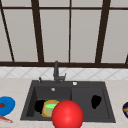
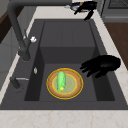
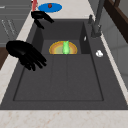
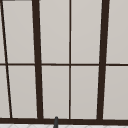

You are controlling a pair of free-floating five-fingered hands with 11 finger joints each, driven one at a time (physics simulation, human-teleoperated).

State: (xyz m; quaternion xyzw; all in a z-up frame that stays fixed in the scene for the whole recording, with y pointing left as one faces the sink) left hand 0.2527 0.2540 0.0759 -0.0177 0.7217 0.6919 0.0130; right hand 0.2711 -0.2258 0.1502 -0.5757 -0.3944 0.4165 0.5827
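Observation:
A yellow-rimmed plate (image 1: pixel 47 110) lies in the basin of the dark sink (image 1: pixel 107 100), with a green cucumber (image 2: pixel 60 80) on it. My left hand (image 1: pixel 38 105) hovers open by the plate's left side, near the basin's front rim; in the left side view the left hand (image 2: pixel 102 65) has its fingers spread toward the plate. My right hand (image 1: pixel 95 101) hangs open over the drainboard, and in the right side view the right hand (image 3: pixel 25 53) has relaxed fingers pointing down. Neither hand holds anything.
A large red ball (image 1: pixel 67 115) sits low in the front view and covers part of the plate. A blue plate (image 1: pixel 6 105) with a small red item lies on the left counter, a bowl (image 1: pixel 125 109) on the right counter. The faucet (image 1: pixel 56 72) stands behind the basin.

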